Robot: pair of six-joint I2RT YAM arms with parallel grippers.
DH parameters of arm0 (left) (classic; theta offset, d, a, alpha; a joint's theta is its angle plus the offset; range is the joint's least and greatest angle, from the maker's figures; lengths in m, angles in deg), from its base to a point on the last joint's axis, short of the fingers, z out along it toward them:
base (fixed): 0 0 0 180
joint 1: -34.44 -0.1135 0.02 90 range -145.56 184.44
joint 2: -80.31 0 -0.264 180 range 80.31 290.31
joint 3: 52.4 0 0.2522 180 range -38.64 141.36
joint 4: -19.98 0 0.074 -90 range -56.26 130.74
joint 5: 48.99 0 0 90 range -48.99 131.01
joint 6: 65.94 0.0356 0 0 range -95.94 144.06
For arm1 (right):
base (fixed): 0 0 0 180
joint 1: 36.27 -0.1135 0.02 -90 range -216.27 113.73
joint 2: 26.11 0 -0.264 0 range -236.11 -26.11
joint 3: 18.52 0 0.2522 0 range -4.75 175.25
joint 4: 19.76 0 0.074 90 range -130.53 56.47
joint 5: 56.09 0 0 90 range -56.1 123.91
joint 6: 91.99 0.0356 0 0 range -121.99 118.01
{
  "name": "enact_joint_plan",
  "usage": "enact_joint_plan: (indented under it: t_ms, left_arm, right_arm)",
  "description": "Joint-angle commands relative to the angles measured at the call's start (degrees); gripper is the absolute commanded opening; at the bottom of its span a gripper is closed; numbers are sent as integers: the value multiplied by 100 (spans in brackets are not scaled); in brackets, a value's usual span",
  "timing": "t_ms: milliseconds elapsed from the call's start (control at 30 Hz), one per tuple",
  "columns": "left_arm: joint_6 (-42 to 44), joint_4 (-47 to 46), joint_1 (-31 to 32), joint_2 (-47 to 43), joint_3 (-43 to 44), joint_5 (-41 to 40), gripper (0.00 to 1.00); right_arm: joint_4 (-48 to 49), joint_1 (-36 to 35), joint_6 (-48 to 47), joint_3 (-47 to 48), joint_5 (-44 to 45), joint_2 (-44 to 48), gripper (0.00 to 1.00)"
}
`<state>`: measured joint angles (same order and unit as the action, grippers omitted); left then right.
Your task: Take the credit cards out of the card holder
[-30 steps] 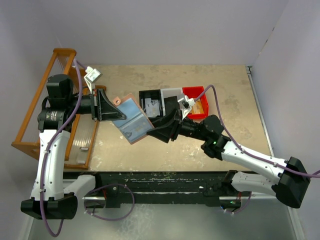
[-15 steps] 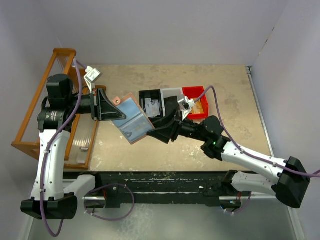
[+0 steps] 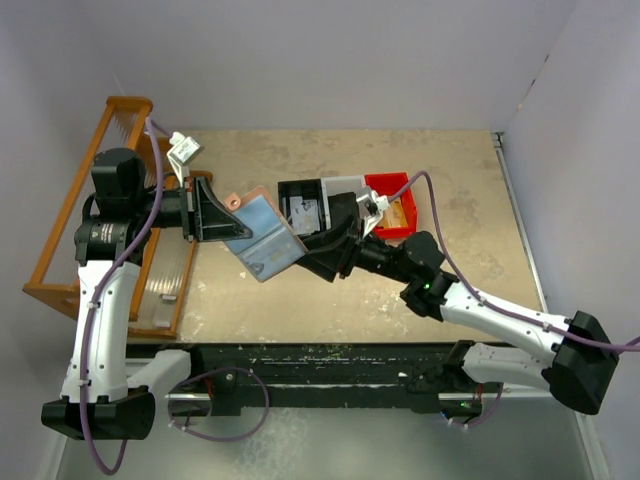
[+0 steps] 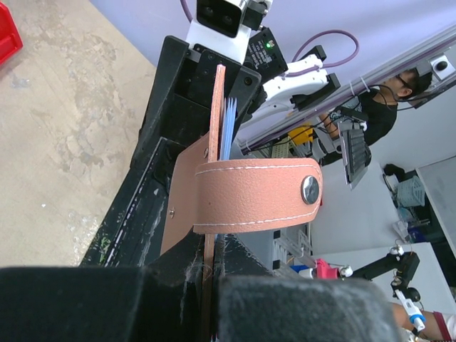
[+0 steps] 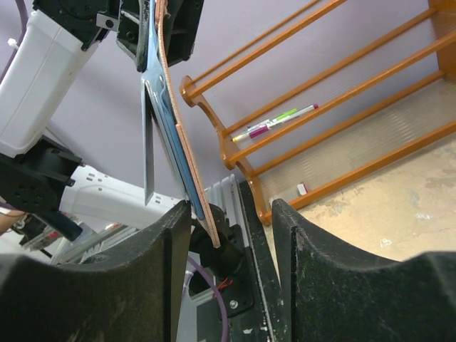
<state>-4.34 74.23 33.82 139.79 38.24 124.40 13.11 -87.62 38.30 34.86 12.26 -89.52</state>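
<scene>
The left hand (image 3: 212, 212) pinches the card holder (image 3: 265, 240) open above the surface (image 3: 450, 170), so the right hand (image 3: 312, 258), fingers (image 5: 328, 285) spread round its edge, can reach inside.

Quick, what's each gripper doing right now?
Left gripper: shut on the card holder.
Right gripper: open, straddling the card holder's edge.

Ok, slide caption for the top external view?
Left gripper holds the open card holder above the table; right gripper, open, straddles its opposite edge.
</scene>
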Motion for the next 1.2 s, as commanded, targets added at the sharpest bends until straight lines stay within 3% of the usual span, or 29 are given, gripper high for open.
enact_joint_plan:
  t_ms: [0,400,800,900,1000,1100,1167]
  left_arm:
    - [-7,-147,-3,-120,52,192,0]
    - [483,262,-7,-73,112,32,0]
    - [678,441,-4,-89,195,-25,0]
    - [697,464,-2,-104,204,-25,0]
    - [753,506,-4,-93,217,-32,0]
    - [1051,704,1,-85,254,-164,0]
    - [1428,934,1,-63,278,-355,8]
  right_arm:
    - [427,-8,73,318,211,-38,53]
    - [935,-50,633,400,-545,-354,70]
    - [751,-54,1510,755,114,-710,69]
    - [1116,-68,1736,700,7,-825,61]
    - [1084,-113,1778,763,4,-837,37]
    - [820,-156,1732,883,36,-776,25]
    - [609,-228,1656,998,151,-732,12]
